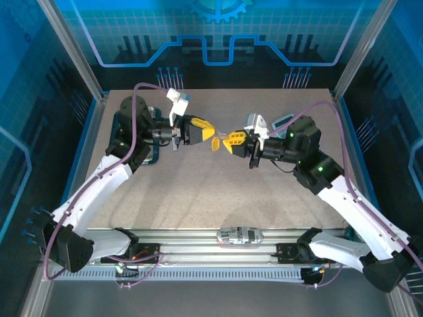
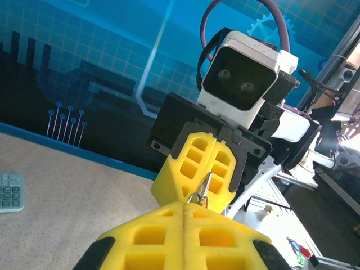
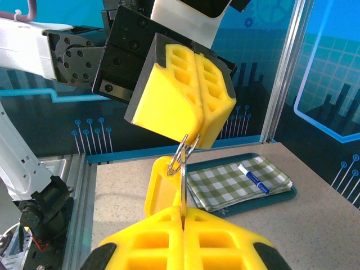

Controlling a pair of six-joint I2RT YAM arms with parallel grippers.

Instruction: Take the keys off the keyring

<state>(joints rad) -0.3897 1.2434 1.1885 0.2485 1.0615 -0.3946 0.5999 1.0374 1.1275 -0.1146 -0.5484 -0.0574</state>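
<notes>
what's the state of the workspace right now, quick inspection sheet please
surface: speckled beige tabletop, no spills seen
job's things: keyring with yellow tag held up off the table; key seems not yet off its metal ring
clutter: teal tray holding a green checked cloth and blue marker; calculator on the table; small grey item on the front rail, too small to tell
end effectors: left end effector shut on the keyring's ring; right end effector shut on the key
cables: purple cable looped along each arm, nothing snagged seen
surroundings: blue printed backdrop, aluminium frame posts
</notes>
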